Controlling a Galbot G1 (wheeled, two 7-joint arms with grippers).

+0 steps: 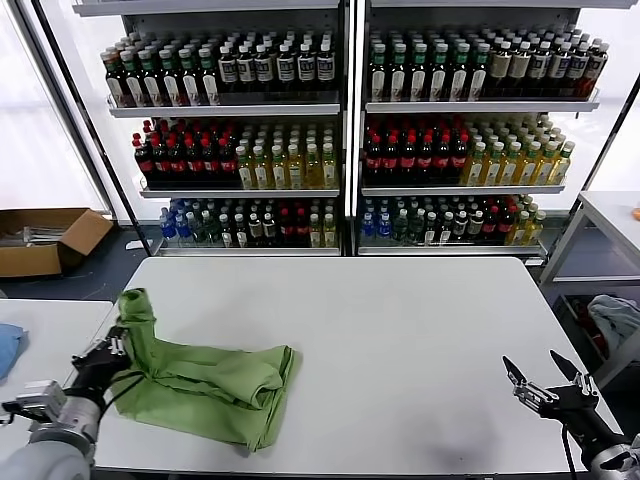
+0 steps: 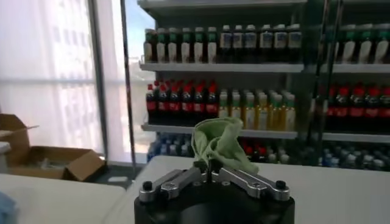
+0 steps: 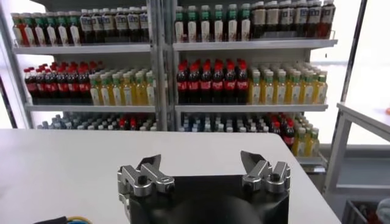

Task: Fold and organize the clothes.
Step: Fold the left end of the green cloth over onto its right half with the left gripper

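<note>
A light green shirt lies bunched on the left front part of the white table. One end of it rises in a peak at the table's left edge. My left gripper is shut on that raised end and holds it up. In the left wrist view the green cloth stands out from between the closed fingertips. The collar, placket and logo do not show. My right gripper is open and empty above the table's front right corner. It also shows in the right wrist view.
Drink shelves full of bottles stand behind the table. A second white table with a blue cloth is at the left. A cardboard box lies on the floor at the left. A grey-blue cloth lies at the right.
</note>
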